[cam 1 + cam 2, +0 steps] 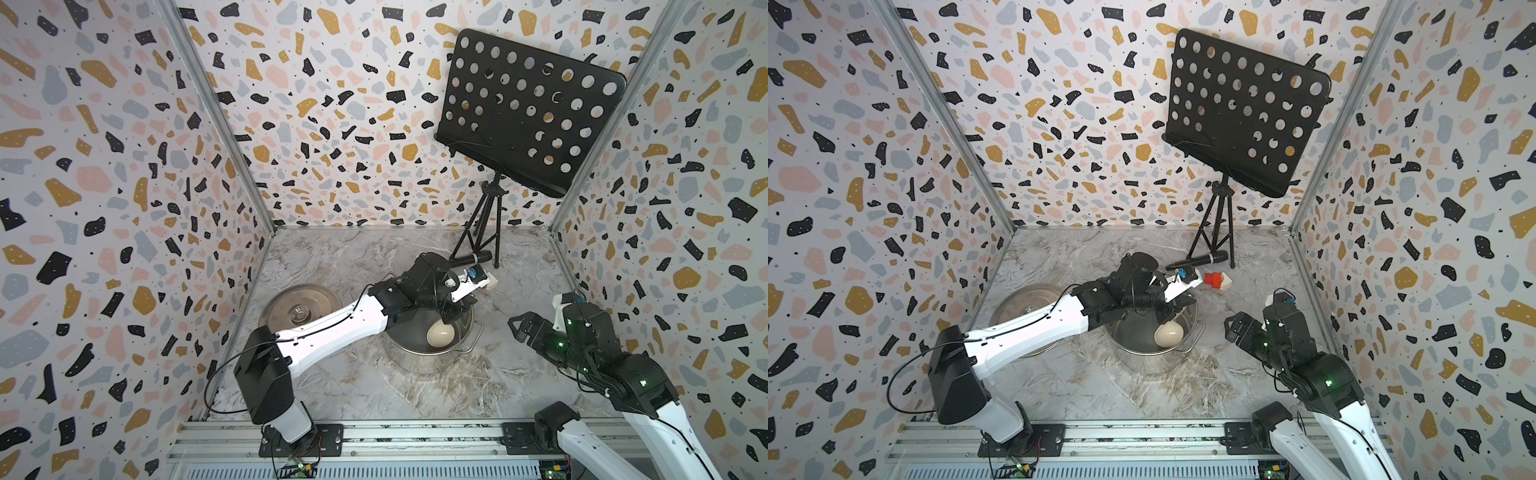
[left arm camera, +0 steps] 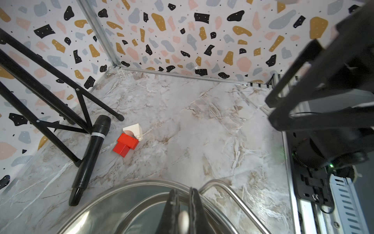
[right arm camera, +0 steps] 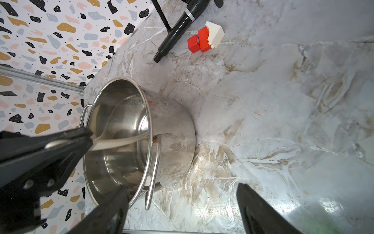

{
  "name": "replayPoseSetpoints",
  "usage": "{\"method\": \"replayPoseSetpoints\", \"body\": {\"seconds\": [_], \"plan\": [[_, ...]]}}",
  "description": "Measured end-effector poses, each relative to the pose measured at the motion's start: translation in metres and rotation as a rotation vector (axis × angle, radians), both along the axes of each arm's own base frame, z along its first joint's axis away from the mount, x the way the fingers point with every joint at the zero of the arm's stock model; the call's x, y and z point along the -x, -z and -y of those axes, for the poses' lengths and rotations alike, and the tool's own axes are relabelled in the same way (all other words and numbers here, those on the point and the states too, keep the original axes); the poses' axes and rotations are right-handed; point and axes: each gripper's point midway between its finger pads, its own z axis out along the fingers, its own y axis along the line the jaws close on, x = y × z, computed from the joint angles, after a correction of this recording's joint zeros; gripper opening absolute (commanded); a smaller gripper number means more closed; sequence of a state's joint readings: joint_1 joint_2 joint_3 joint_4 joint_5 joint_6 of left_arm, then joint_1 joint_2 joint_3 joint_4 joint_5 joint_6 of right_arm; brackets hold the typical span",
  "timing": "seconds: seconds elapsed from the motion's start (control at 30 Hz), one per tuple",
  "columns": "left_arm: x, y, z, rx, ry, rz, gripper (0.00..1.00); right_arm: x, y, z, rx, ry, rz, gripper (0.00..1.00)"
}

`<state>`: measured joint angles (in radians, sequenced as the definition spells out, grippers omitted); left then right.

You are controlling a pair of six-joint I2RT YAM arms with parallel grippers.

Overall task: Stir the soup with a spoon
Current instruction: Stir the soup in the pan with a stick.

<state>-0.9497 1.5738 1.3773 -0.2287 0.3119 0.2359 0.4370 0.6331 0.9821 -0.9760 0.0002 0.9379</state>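
The steel pot [image 1: 419, 361] [image 1: 1142, 361] stands mid-table with its lid off. The cream-white spoon has its bowl [image 1: 440, 334] [image 1: 1168, 336] down inside the pot. My left gripper [image 1: 446, 318] [image 1: 1165, 318] hangs over the pot's far rim, shut on the spoon's handle [image 2: 183, 219]. In the right wrist view the handle [image 3: 121, 141] runs from those black fingers [image 3: 70, 137] across the pot's mouth. No soup shows; the pot's inside [image 3: 121, 113] looks like bare steel. My right gripper [image 1: 519, 328] [image 3: 182, 188] is open and empty, to the right of the pot, beside its handle [image 3: 153, 172].
The pot lid [image 1: 297, 311] lies right side up left of the pot. A black microphone [image 1: 473, 259] [image 2: 91, 154] and red-and-white blocks [image 1: 1217, 280] [image 2: 129, 141] lie behind the pot. A music stand [image 1: 528, 108] on a tripod [image 1: 482, 224] fills the back right corner.
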Motion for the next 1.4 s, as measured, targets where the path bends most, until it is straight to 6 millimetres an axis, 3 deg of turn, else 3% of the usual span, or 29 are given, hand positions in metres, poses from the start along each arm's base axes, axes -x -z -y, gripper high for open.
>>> {"method": "replayPoseSetpoints", "body": {"seconds": [0.23,0.4,0.5,0.73,0.83,0.93,1.1,1.27,1.4], "plan": [[0.054,-0.009,-0.036,0.004,0.079,0.005,0.00,-0.003,0.003,0.001,0.014,0.009,-0.011,0.88],[0.064,-0.004,-0.069,-0.009,0.048,0.010,0.00,-0.005,0.005,0.001,0.022,0.012,-0.020,0.88],[0.045,-0.009,-0.087,0.013,-0.029,0.006,0.00,-0.006,0.006,0.000,0.023,0.012,-0.019,0.88],[-0.032,-0.008,-0.134,0.069,-0.297,-0.021,0.00,-0.009,0.010,-0.002,0.028,0.009,-0.031,0.88],[-0.065,-0.003,-0.142,0.078,-0.380,-0.033,0.00,-0.010,0.011,-0.002,0.031,0.003,-0.035,0.88],[-0.098,0.000,-0.137,0.068,-0.441,-0.049,0.00,-0.010,0.011,-0.003,0.033,-0.003,-0.035,0.88],[-0.143,-0.009,-0.112,0.081,-0.481,-0.062,0.00,-0.010,0.011,-0.004,0.036,-0.013,-0.033,0.88],[-0.153,-0.007,-0.084,0.080,-0.458,-0.089,0.00,-0.010,0.010,-0.004,0.035,-0.014,-0.028,0.88],[-0.142,-0.002,-0.047,0.068,-0.390,-0.095,0.00,-0.010,0.010,-0.004,0.036,-0.015,-0.026,0.87]]}}
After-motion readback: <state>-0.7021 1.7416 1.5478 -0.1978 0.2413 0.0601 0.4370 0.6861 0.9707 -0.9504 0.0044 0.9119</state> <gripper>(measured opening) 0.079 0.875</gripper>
